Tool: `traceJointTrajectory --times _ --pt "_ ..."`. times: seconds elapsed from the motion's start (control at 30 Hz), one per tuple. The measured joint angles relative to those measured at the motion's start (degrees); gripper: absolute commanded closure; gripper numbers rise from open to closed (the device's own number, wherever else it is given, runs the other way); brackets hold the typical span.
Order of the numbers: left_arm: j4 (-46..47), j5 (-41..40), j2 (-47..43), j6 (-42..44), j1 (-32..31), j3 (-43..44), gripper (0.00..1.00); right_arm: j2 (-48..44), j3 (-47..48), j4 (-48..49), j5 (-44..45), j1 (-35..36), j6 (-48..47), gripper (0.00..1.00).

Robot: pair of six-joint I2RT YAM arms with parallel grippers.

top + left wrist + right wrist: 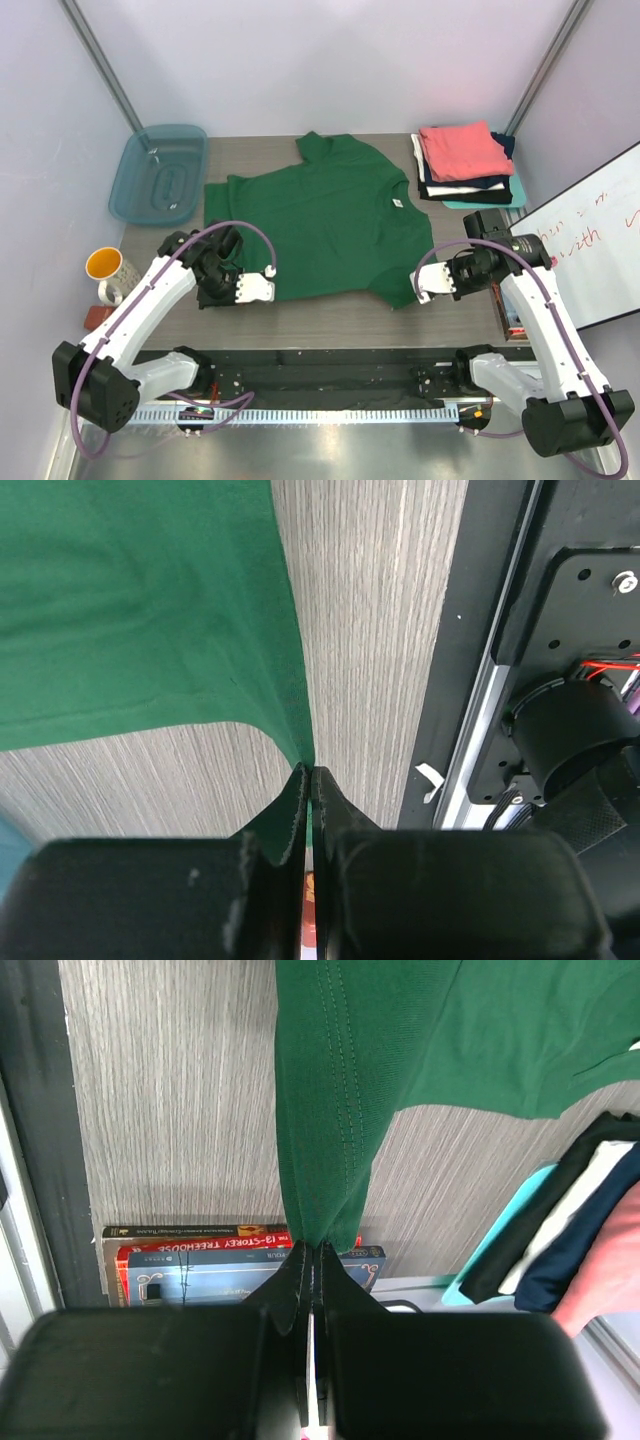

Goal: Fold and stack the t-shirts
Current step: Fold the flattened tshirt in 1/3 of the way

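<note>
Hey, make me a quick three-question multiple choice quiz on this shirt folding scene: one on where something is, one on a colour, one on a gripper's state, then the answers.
1. Where is the stack of folded shirts?
A) far right corner of the table
B) near left corner
C) dead centre

2. What colour is the top shirt of that stack?
A) white
B) teal
C) coral-pink

3. What is the left gripper doing?
A) open above the cloth
B) shut on an edge of the green shirt
C) open, clear of any cloth

Answers: 1 A, the overhead view shows it there; 2 C, coral-pink lies uppermost; 3 B, its wrist view shows green cloth pinched between closed fingers.
</note>
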Motion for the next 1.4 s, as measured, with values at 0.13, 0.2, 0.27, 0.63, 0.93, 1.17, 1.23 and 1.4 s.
traceJointTrajectory --times 0.13,0.2,0.27,0.63,0.93,1.17,1.23,1.4 --pt "-0.20 -0.76 -0.02 -1.70 -0.28 0.55 1.00 -0.28 -0.98 -0.09 -0.35 0.00 -0.79 0.99" --pt "-0.37 -2.54 0.68 -2.75 -0.37 1.42 1.00 -0.55 -2.47 -0.02 -0.68 0.00 -0.66 0.99" --pt "-0.42 -4.92 1.90 -3.78 -0.37 2.82 1.00 -1.33 -4.59 1.46 -0.85 0.00 -0.26 0.99" --pt "-0.24 -12.24 3.85 -6.08 -0.39 4.11 1.00 9.07 -6.43 26.82 -0.61 0.00 4.90 0.99" --pt "2.64 -15.06 4.39 -6.10 -0.39 -1.20 1.00 17.99 0.28 37.99 -0.66 0.00 6.54 0.99" --pt "13.92 -20.39 5.33 -5.03 -0.37 -6.62 1.00 21.03 0.46 42.36 -0.66 0.00 6.51 0.99" --pt "16.57 -21.57 6.10 -4.68 -0.39 -6.71 1.00 21.86 0.46 44.13 -0.68 0.00 6.49 0.99" --pt "22.58 -24.09 8.46 -3.98 -0.35 -6.69 1.00 23.71 0.46 49.75 -0.72 0.00 6.38 0.99"
